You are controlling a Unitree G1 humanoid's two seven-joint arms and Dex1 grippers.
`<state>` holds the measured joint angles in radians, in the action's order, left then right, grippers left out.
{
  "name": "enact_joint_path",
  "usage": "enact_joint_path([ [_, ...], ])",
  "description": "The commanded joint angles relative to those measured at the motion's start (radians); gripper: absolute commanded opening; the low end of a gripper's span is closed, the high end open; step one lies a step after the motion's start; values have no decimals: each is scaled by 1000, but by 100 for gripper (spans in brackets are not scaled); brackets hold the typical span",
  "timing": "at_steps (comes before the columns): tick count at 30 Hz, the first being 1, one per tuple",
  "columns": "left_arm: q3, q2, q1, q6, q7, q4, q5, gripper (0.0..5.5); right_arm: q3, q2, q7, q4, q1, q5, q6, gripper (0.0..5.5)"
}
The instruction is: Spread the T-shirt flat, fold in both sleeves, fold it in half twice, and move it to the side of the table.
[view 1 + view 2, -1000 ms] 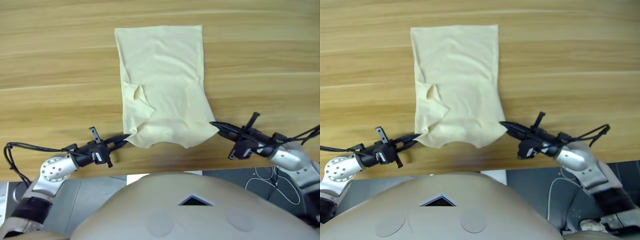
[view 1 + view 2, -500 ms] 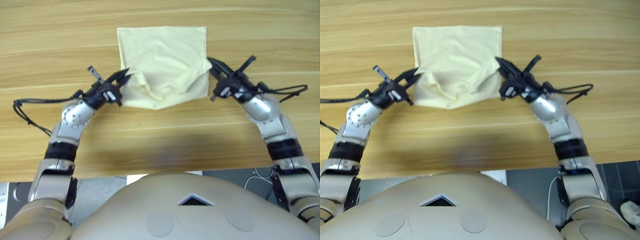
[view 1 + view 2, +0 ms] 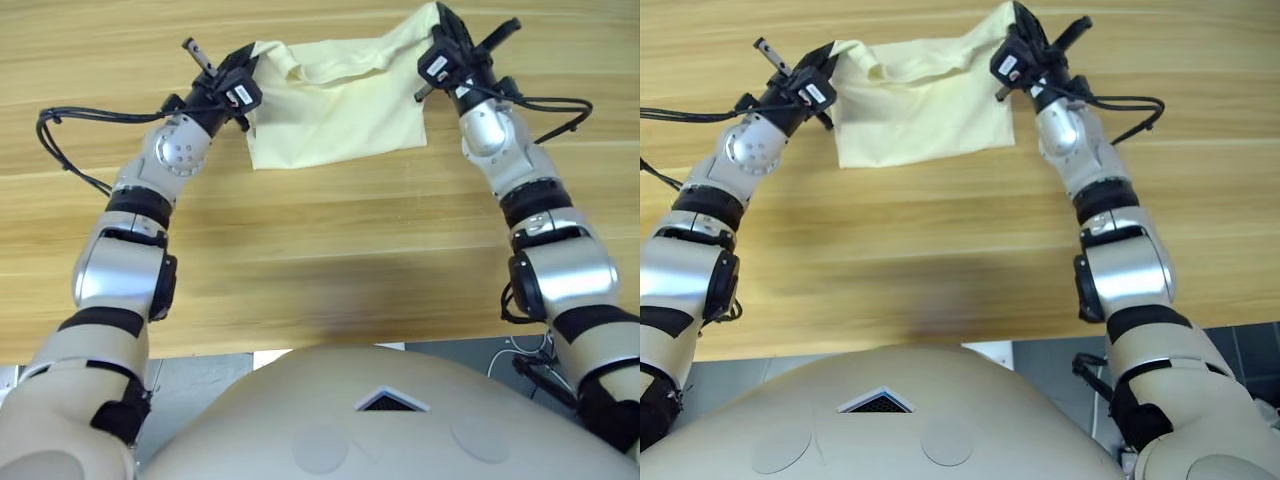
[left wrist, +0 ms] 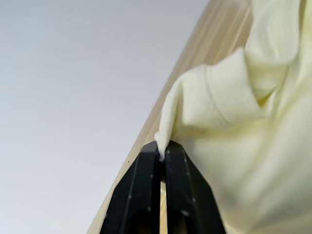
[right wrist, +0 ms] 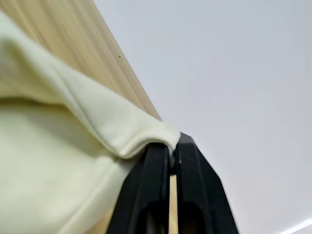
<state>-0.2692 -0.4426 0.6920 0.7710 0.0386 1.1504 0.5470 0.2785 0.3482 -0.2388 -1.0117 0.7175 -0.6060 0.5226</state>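
Pale yellow T-shirt (image 3: 335,110) laid folded on wooden table (image 3: 300,260), one far corner pinched by left gripper (image 4: 162,155), the other clamped by right gripper (image 5: 171,155), cloth sagging between them

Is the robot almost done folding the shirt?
Not yet. No sleeves stick out of the T-shirt, so those look folded in. The left gripper and right gripper each pinch a corner, mid first half-fold. Still to do: second fold, moving it aside.
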Motion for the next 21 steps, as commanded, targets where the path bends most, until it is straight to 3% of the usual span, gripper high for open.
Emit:
enact_joint_path([
  [1, -32, 20, 53, -45, 43, 83, 23, 0, 23, -36, -42, -113, 75, -5, -24, 3],
  [5, -67, 40, 72, -110, 68, 140, 48, 0, 40, -66, -66, -182, 116, -6, -49, 3],
  [18, -22, 77, 145, -284, 144, 200, 10, 212, 89, -124, -97, -254, 155, -15, -116, 226],
  [21, -14, 75, 152, -351, 181, 210, 5, 256, 156, -167, -98, -182, 98, -50, -57, 273],
])
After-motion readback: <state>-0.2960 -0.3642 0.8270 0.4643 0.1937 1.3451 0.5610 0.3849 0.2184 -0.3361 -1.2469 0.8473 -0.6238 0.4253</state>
